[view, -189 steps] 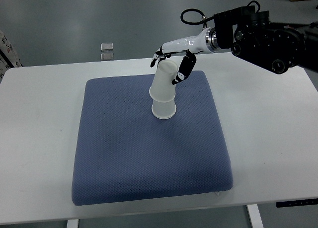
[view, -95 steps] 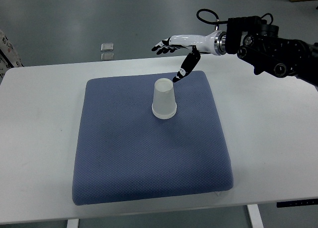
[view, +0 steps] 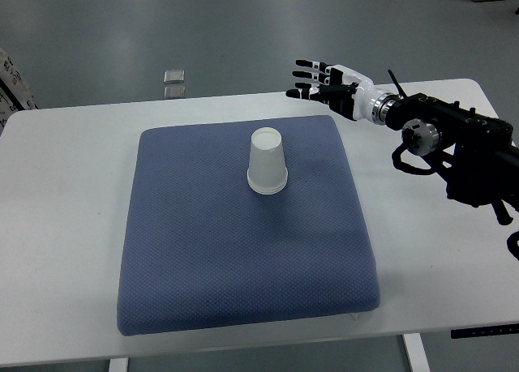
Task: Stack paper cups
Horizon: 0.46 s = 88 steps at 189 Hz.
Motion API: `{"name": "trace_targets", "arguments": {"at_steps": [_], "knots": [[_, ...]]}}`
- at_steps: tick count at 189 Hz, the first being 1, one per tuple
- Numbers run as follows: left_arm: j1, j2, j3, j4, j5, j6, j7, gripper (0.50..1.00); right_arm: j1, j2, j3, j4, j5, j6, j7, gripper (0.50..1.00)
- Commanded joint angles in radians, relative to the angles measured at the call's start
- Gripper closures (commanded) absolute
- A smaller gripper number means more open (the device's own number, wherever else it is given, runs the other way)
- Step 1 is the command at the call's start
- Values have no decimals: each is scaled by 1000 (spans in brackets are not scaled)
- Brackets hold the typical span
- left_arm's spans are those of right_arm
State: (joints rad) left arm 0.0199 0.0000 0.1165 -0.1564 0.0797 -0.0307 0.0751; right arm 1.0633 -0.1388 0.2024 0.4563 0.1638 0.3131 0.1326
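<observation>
A white paper cup stack [view: 268, 161] stands upside down on the blue mat [view: 243, 250], in its upper middle part. Its flat base faces up and nothing touches it. My right hand [view: 318, 79] hovers off the mat's far right corner, above the white table, with its fingers spread and holding nothing. Its black forearm [view: 454, 141] runs in from the right edge. The left arm does not show.
The mat lies on a white table [view: 65, 226] that reaches the picture's left and right edges. A small grey box [view: 173, 83] sits on the floor beyond the table's far edge.
The right hand let go of the cup, which settled straight on the stack. The hand then drew back to the right and opened, and the arm dropped lower at the right edge.
</observation>
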Motion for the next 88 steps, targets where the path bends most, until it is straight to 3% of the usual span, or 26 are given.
{"name": "trace_targets", "arguments": {"at_steps": [1, 88], "knots": [[0, 0, 0, 0, 0, 0, 0, 500, -25, 5, -3, 1, 213, 1, -16, 589], [0, 0, 0, 0, 0, 0, 0, 500, -72, 27, -3, 2, 301, 4, -4, 587]]}}
